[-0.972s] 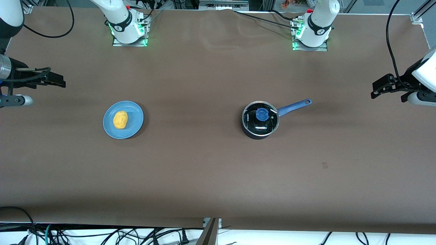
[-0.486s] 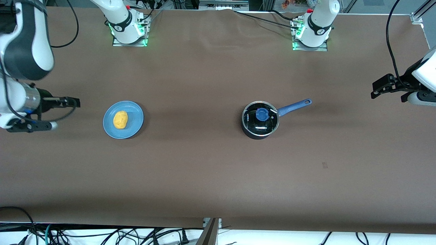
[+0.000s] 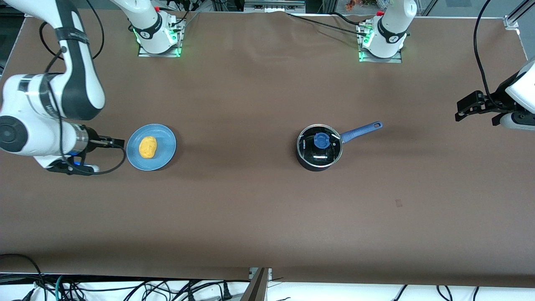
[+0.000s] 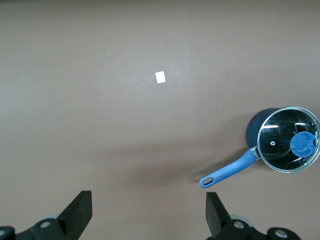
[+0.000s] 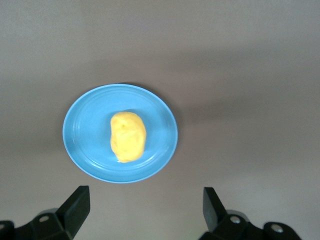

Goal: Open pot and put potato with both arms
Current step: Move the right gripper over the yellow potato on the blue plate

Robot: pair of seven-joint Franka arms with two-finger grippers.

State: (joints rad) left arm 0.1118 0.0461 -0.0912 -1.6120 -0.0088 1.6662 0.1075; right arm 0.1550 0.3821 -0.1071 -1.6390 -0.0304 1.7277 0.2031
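pot (image 3: 319, 147): lid on, mid-table | potato (image 3: 147, 147): on plate (image 3: 165, 156), unpicked | right gripper (image 5: 145, 212): spread wide, above table beside plate | left gripper (image 4: 149, 216): spread wide, waiting at table's end | nothing done

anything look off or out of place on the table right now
Nothing stands out. The potato lies whole on the plate, and the pot stands upright with its lid seated. The right gripper hangs open beside the plate; the left gripper waits open at its end of the table.
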